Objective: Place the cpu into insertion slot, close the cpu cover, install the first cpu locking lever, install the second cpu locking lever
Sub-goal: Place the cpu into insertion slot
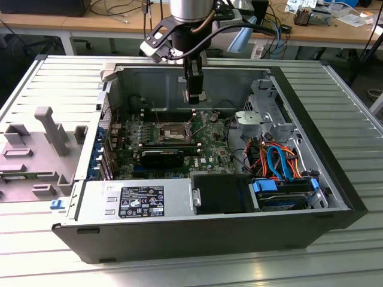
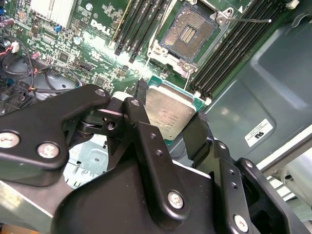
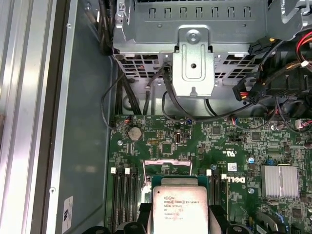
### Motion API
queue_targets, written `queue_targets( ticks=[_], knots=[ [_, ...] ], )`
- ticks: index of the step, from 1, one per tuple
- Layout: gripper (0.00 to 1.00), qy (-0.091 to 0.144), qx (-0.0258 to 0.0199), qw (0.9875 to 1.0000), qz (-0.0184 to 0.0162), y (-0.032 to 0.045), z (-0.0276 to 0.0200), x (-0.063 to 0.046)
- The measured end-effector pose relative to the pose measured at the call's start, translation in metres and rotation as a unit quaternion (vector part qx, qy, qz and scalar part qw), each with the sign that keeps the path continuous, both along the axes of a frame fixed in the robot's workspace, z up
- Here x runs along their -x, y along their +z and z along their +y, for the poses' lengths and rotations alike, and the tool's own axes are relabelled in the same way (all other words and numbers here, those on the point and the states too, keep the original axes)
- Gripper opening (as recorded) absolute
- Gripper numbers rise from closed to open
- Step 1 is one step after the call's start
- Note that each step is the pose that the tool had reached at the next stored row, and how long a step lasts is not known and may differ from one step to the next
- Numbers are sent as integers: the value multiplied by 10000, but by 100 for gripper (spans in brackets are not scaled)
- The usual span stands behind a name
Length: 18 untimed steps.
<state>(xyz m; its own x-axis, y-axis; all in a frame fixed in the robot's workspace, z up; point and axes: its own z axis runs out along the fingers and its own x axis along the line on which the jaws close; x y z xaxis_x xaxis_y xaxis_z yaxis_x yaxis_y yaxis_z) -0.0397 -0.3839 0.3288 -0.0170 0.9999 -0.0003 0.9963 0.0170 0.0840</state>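
My gripper [image 1: 194, 97] hangs inside the open computer case [image 1: 311, 227], above the green board and a little behind the insertion slot [image 1: 170, 133]. It is shut on the cpu [image 2: 168, 114], a flat silver square chip clamped edge-on between the two black fingers [image 2: 138, 105]. In the second wrist view the insertion slot [image 2: 187, 33] lies open below, its dark contact field bare inside the silver rim, and a thin lever rod [image 2: 253, 20] sticks out beside it. In the first wrist view the cpu [image 3: 180, 207] hides the slot, with the thin silver cpu cover [image 3: 168, 162] showing just past it.
Black memory slots [image 2: 141, 24] flank the socket on both sides. A silver power supply [image 1: 137, 200] fills the case's front. A drive cage with orange and blue cables [image 1: 278, 161] sits on the exterior view's right. A grey fixture [image 1: 36, 149] lies outside the case.
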Motion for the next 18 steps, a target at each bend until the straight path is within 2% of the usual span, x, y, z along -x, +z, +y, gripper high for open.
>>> queue_targets(
  ticks=[18],
  knots=[
    [54, -51, 0, 10000, 0, -26, 0, 4]
  ],
)
